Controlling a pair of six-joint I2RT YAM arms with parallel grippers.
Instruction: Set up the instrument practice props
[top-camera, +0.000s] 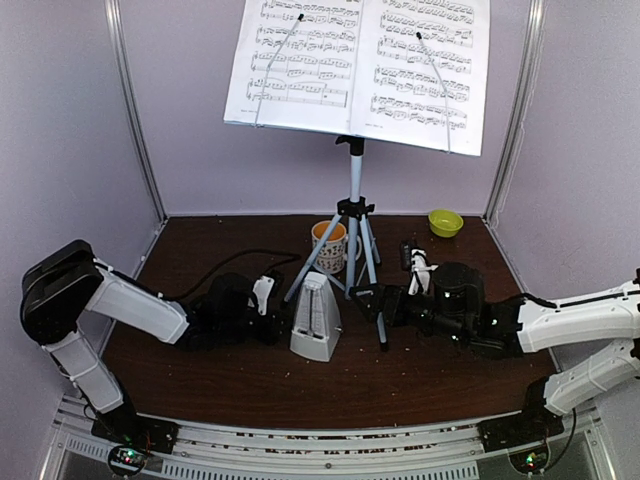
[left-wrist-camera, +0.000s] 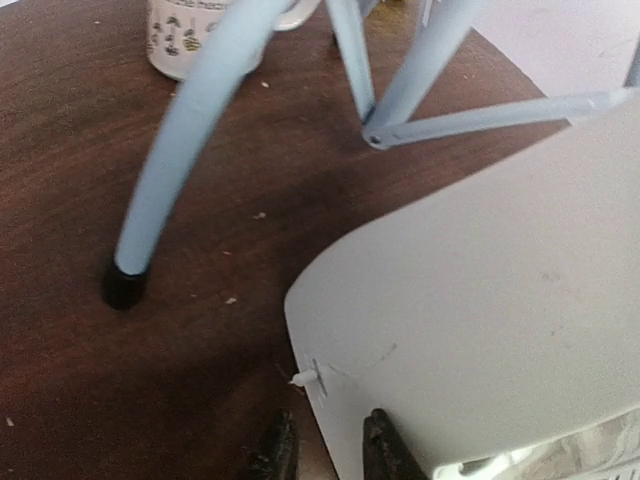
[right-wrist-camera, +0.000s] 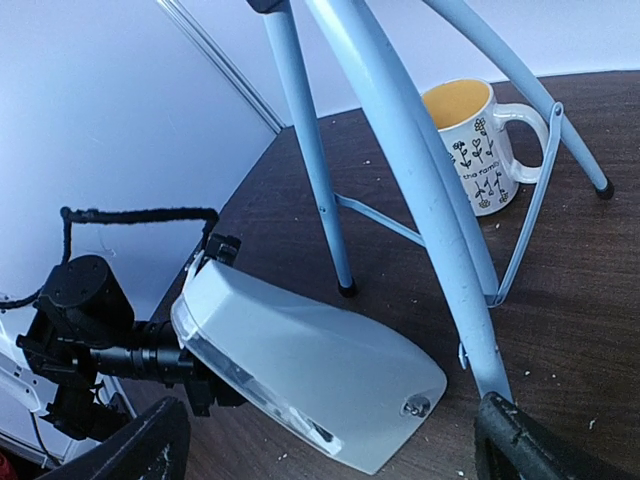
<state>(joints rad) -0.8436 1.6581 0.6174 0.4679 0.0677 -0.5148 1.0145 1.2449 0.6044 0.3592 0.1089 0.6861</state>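
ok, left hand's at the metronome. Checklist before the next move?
1. Left hand straddles the metronome edge: ok.
2. Left grip firm: cannot tell; a gap shows beside one finger.
3. Right hand open, holding nothing: ok.
4. Right hand clear of the tripod leg: cannot tell; the leg ends right at one finger.
5. Music stand upright, sheet-music pages on it: ok.
6. Mug apart from the metronome: ok.
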